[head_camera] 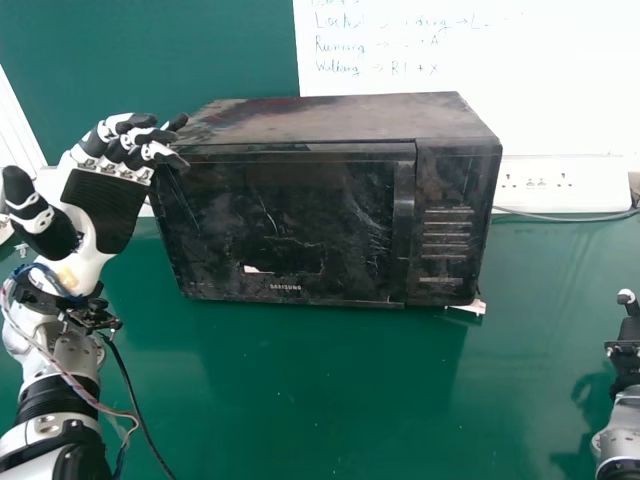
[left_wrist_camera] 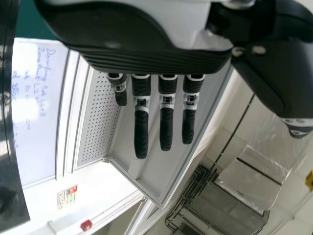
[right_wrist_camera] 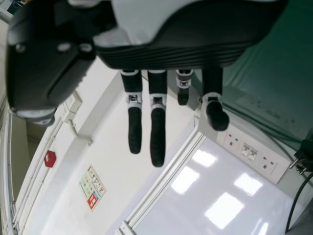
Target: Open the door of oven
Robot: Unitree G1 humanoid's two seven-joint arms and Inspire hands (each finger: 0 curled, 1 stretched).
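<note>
The left hand, open with fingers lightly bent and gripping nothing, is at the upper left corner of the oven (contact cannot be confirmed), which stands on the table, door closed, and the right hand, largely open and empty, is at the far right.

Oven, one. Counter, one, beneath the oven. Robot hands, two: left robot hand at the oven's upper left corner, right robot hand well apart to its right. Door, one, on the oven's front. Written-on white board, one, behind the oven. Socket strip, one, behind and right of the oven.
</note>
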